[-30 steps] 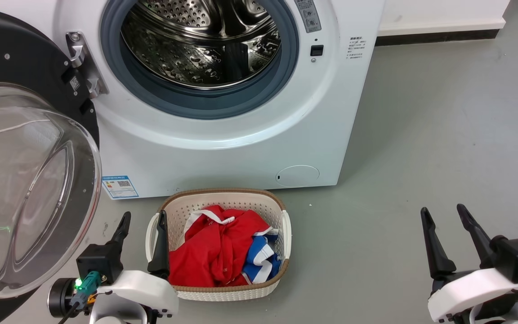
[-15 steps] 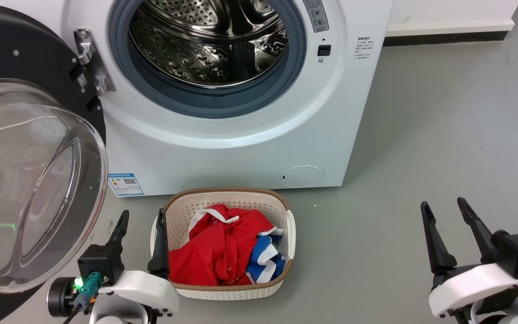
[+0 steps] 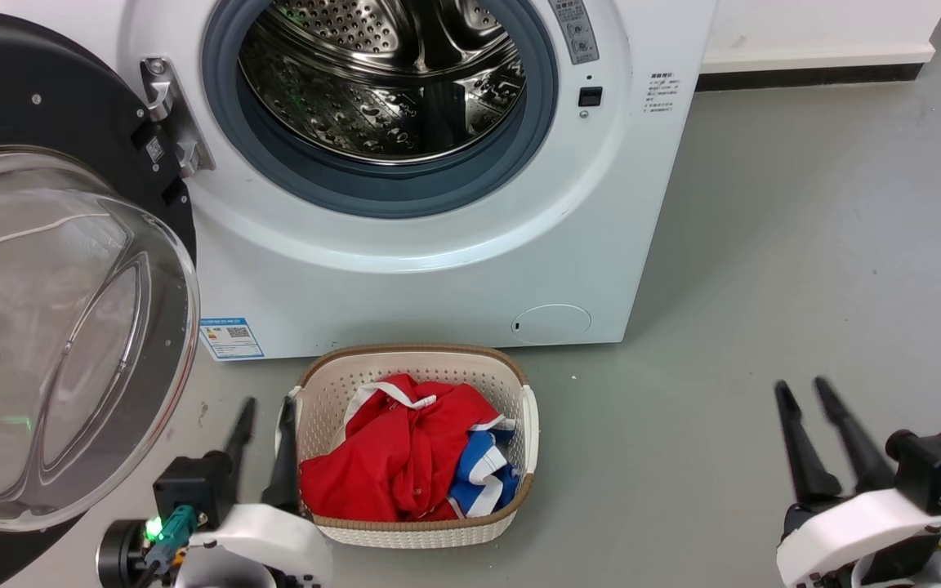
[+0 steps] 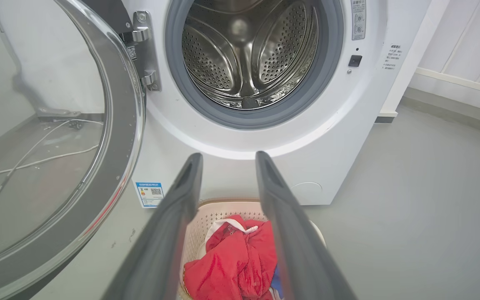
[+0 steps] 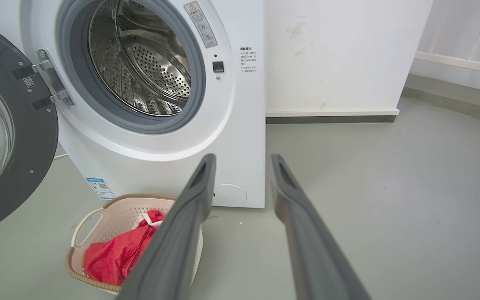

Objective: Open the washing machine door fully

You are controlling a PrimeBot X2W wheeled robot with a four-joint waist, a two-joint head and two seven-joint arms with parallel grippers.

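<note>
The washing machine door (image 3: pixel 62 318) fills the left side of the head view. It is swung clear of the washing machine (image 3: pixel 438 269) on its steel hinge (image 3: pixel 172 114), with its clear glass bowl bulging toward the camera and nothing in front of the drum (image 3: pixel 389 82). Its black rim runs from the upper left corner down to the lower left edge of the frame, so the disc stands upright with its free edge low at the left.

The left end effector (image 3: pixel 266 407) sits at the lower left with its fingers spread and nothing between them. It is just right of the door's lower rim and touches neither the door nor the laundry basket (image 3: pixel 413 349) with its red garment (image 3: pixel 397 465) beside it. The right end effector (image 3: pixel 801 385) is at the lower right over bare floor (image 3: pixel 764 286), also spread and empty, well apart from the door.

The door lies up and to the left of the left end effector, so that arm is much the nearer. The door already looks widely open. Any travel left would probably mean pushing the inner face near the rim further left, away from the opening.
</note>
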